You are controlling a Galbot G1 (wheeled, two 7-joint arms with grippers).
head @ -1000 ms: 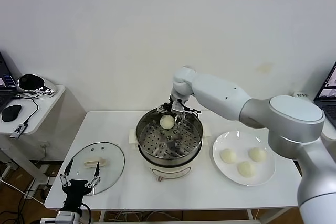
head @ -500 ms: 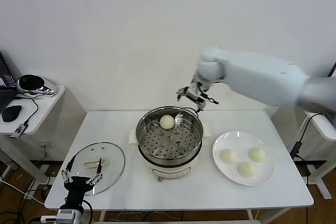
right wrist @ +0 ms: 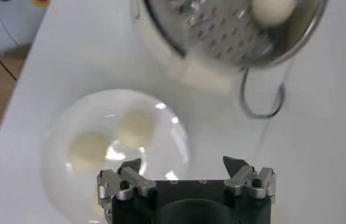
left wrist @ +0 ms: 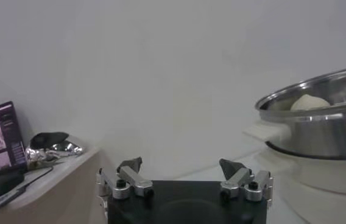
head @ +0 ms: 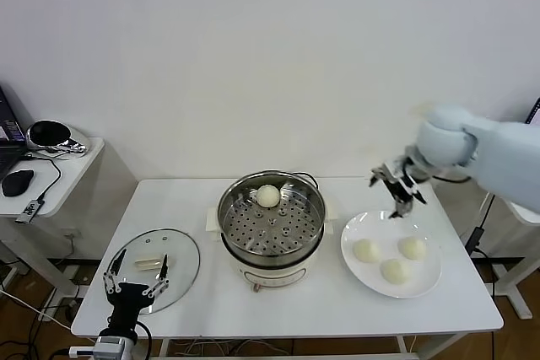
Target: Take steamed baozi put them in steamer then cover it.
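One baozi (head: 268,196) sits in the steamer (head: 272,223). The right gripper (head: 398,191) hangs over the plate's (head: 429,282) far edge, jaws spread and empty, probably so it can grab another bun. Left gripper (head: 135,280) waits, released, near the cover (head: 153,268).

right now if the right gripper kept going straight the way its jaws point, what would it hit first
Probably the white plate. The right gripper, jaws open and empty, points down over the plate's far edge, with three steamed baozi just this side of it. Depth is unclear, so it could meet bare rim or a bun.

No text, label or number is readable anywhere (laptop screens included).
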